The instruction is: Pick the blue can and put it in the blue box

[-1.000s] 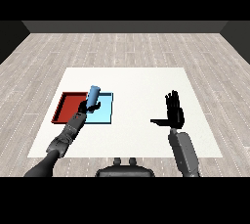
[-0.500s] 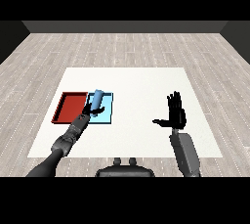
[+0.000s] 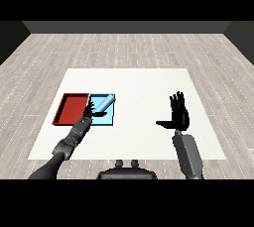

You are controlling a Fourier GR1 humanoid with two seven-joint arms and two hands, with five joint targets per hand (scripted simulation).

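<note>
The blue can [image 3: 104,103] lies tipped over to the right inside the light blue tray [image 3: 107,120], its top end pointing at the tray's far right corner. My left hand [image 3: 90,111] is at the can's lower end, over the tray's left part, with its fingers spread and straight rather than curled round the can. The red tray [image 3: 70,108] lies directly left of the blue one. Off at the table's right side, my right hand [image 3: 179,116] is raised above the table, open, fingers up and thumb out to the left, holding nothing.
The white table [image 3: 144,85] stretches beyond and between the trays and the right hand. Grey wood floor surrounds it. My left forearm [image 3: 72,138] runs from the lower left up to the trays.
The left hand lowered the can over the blue tray; the can tipped from nearly upright to lying on its side, and the fingers opened. The right hand drifted slightly to the right.
</note>
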